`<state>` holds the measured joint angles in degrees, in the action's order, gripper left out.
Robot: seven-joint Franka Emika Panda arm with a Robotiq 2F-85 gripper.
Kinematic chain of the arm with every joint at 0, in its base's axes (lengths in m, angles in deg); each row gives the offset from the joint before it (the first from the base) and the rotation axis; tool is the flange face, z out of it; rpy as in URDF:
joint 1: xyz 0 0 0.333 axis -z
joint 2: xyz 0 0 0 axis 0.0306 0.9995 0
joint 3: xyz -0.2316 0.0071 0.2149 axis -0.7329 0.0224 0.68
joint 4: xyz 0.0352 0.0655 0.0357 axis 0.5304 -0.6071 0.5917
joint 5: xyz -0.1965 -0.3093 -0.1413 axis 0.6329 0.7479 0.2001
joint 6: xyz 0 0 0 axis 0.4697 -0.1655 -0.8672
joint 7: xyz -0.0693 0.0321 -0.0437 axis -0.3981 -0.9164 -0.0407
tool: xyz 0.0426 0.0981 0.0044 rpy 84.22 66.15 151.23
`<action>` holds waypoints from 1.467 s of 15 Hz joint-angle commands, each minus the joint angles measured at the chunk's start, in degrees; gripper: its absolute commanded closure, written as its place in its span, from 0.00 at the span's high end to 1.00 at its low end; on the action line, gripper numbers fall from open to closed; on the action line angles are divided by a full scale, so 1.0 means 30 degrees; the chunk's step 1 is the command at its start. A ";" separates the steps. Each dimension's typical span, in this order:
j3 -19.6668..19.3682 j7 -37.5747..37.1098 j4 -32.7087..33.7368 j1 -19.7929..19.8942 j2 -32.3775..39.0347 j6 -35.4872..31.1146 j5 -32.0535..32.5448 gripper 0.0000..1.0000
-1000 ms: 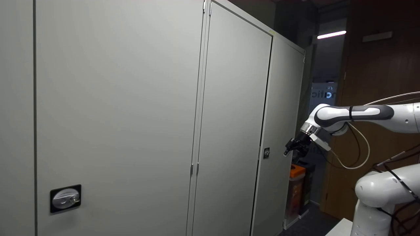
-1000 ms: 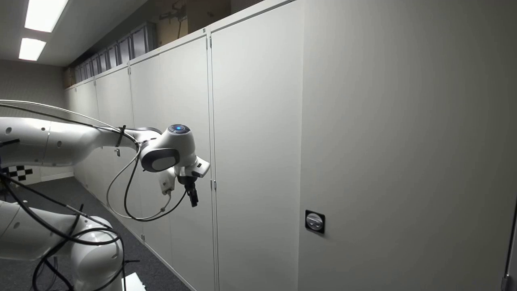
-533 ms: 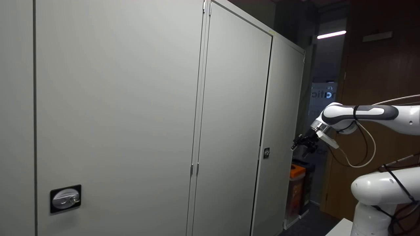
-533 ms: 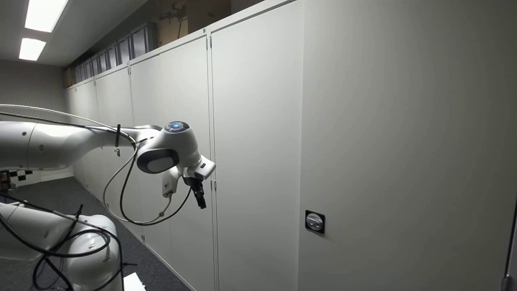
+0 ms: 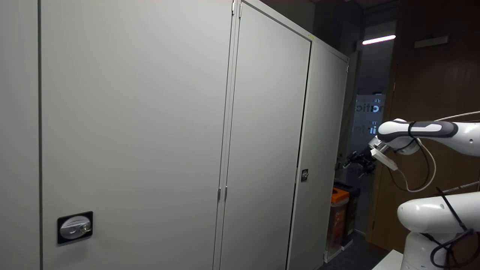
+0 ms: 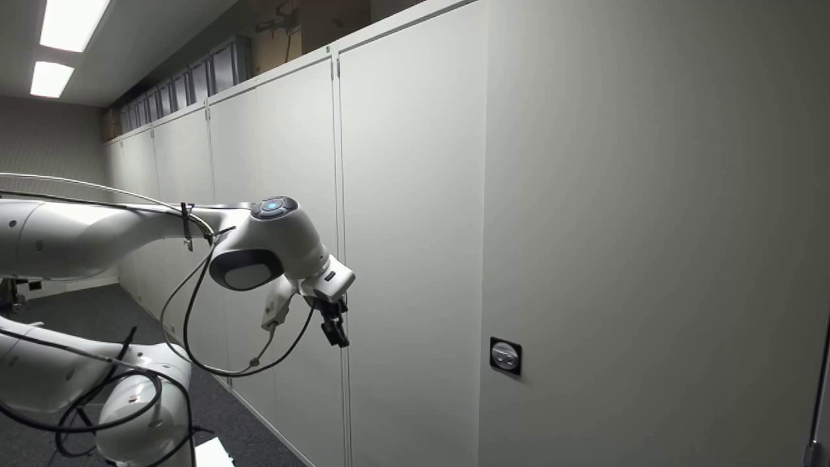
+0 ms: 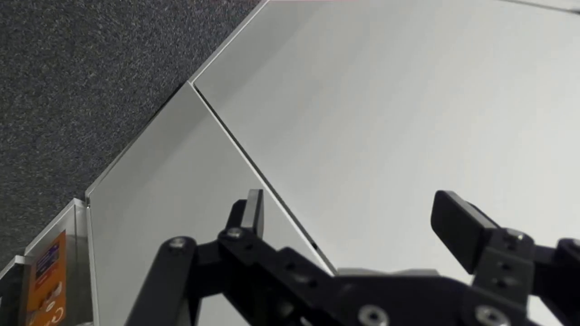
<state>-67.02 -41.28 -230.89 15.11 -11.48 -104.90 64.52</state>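
My black gripper (image 7: 353, 206) is open in the wrist view, its fingers (image 7: 457, 226) wide apart with nothing between them. It hangs in the air in front of a row of tall grey cabinets (image 6: 408, 227). In the wrist view a cabinet door (image 7: 385, 113) fills the space beyond the fingers, and a narrow dark gap divides it from the neighbouring door (image 7: 163, 158). In both exterior views the gripper (image 5: 353, 171) points down and forward; it also shows small and dark here (image 6: 337, 338). Round metal handles on black plates sit on cabinet doors (image 5: 75, 227) (image 5: 304, 175) (image 6: 506, 355).
A bin with an orange top (image 5: 339, 195) stands past the cabinet's end, beside a darker bin. A wooden door (image 5: 423, 93) is behind the arm. Loose cables (image 6: 188, 324) hang from the arm. A white surface (image 5: 390, 260) is by the base; dark carpet (image 7: 81, 90) lies below.
The gripper has moved right in both exterior views, slightly up in the one with the bins and down in the one with the ceiling lights. The cabinet doors have not moved.
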 commanded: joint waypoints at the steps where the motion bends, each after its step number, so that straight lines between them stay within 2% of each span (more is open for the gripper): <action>1: -0.0539 -0.0132 0.0131 0.0742 0.0193 -0.2291 0.0183 1.00; 6: -0.1032 -0.0261 0.0053 0.0672 0.1202 -0.6371 -0.0113 1.00; 9: -0.1150 -0.0178 0.0020 0.0472 0.1666 -0.7501 -0.0043 1.00; 10: -0.1155 -0.0160 -0.0026 0.0617 0.1168 -0.6530 0.0176 1.00; 21: -0.1159 -0.0159 -0.0023 0.0576 0.1486 -0.6862 0.0174 1.00; 22: -0.1136 -0.0282 -0.0012 0.0718 0.1718 -0.7444 0.0143 1.00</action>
<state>-70.19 -41.34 -231.02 17.17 -6.96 -125.53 64.49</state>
